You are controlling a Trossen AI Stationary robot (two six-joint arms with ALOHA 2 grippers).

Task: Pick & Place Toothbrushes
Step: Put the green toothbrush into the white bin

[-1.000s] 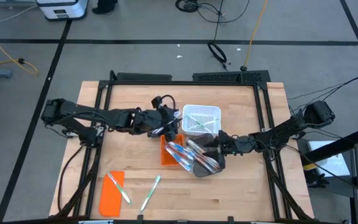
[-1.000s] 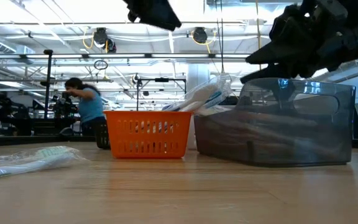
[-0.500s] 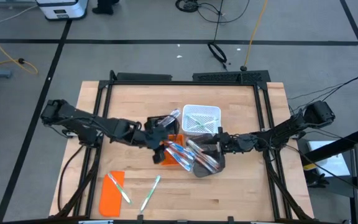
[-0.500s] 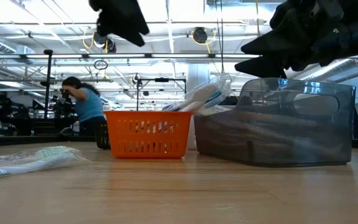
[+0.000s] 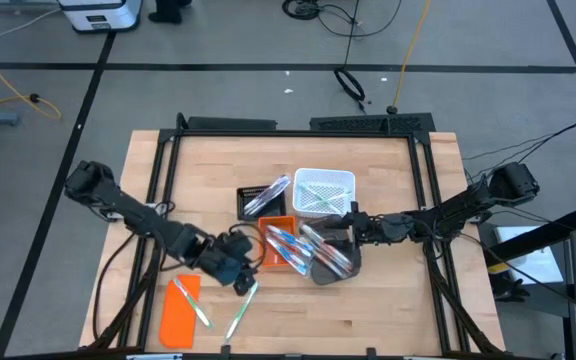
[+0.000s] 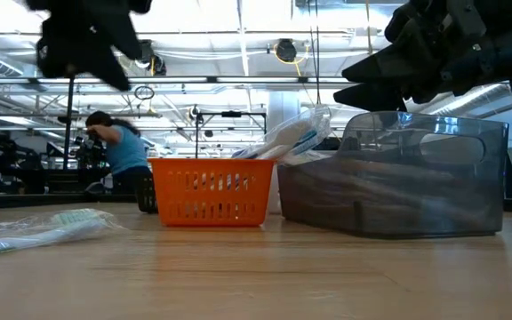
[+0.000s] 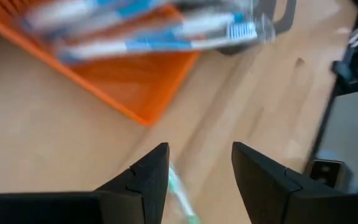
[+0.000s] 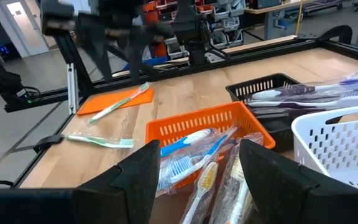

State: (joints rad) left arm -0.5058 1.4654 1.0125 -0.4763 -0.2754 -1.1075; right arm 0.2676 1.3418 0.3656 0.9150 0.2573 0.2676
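Note:
Two green toothbrushes lie near the table's front edge, one flat on the wood point(image 5: 240, 312) and one on the flat orange lid point(image 5: 192, 304). My left gripper point(image 5: 245, 283) hangs open just above the far end of the loose one point(image 7: 179, 186). Blue toothbrushes point(image 5: 286, 244) lie in the orange basket point(image 5: 268, 256), purple ones point(image 5: 266, 196) in the black bin point(image 5: 245, 204). My right gripper point(image 5: 354, 231) stands open and level over the grey see-through bin point(image 5: 333, 262), holding nothing.
A white basket point(image 5: 324, 191) with toothbrushes stands behind the grey bin. The orange lid point(image 5: 178, 318) lies at the front left. A black frame point(image 5: 173, 140) runs round the tabletop. In the low view a person point(image 6: 118, 151) works far behind the table.
My left gripper has swung from over the black bin toward the table's near edge and somewhat left, sinking and rolling about its own line as it went; it stays open. The black bin with the purple toothbrushes now shows uncovered.

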